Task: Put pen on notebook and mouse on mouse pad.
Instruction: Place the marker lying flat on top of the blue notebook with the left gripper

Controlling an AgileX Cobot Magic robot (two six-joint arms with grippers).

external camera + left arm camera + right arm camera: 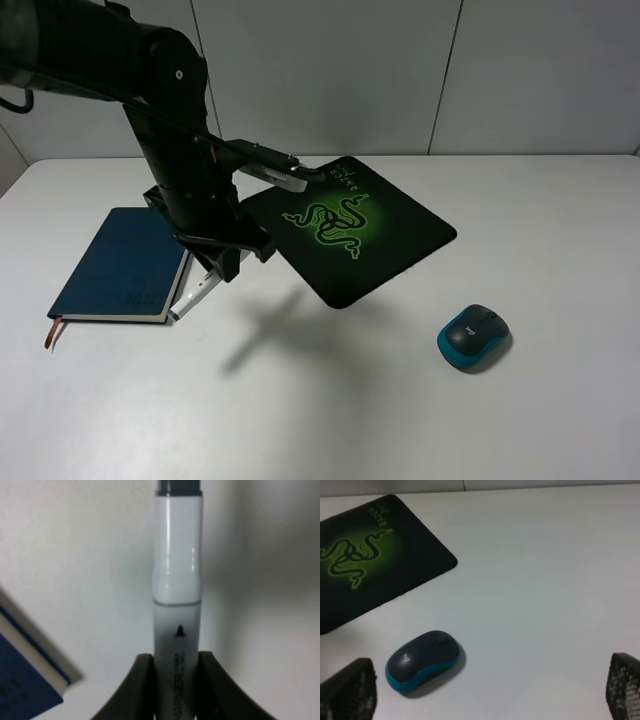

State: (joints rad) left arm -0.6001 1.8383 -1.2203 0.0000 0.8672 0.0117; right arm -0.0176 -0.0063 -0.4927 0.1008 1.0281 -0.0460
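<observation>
My left gripper [217, 266] is shut on the white pen [193, 296], which sticks out toward the front beside the right edge of the navy notebook [125, 262]. The left wrist view shows the pen [177, 590] clamped between both fingers [137, 690], with a notebook corner [22, 680] beside it. I cannot tell whether the pen touches the table. The black mouse pad [350, 228] with its green logo lies mid-table. The grey and teal mouse [473, 337] sits on the table to the pad's front right. My right gripper [485, 692] hangs open high up, well away from the mouse [422, 661], with the mouse pad [375, 570] beyond.
The left arm [165, 120] reaches in from the upper left and overhangs the mouse pad's left corner. A brown ribbon [50, 332] trails from the notebook's front left corner. The white table [330, 420] ends at a grey wall behind.
</observation>
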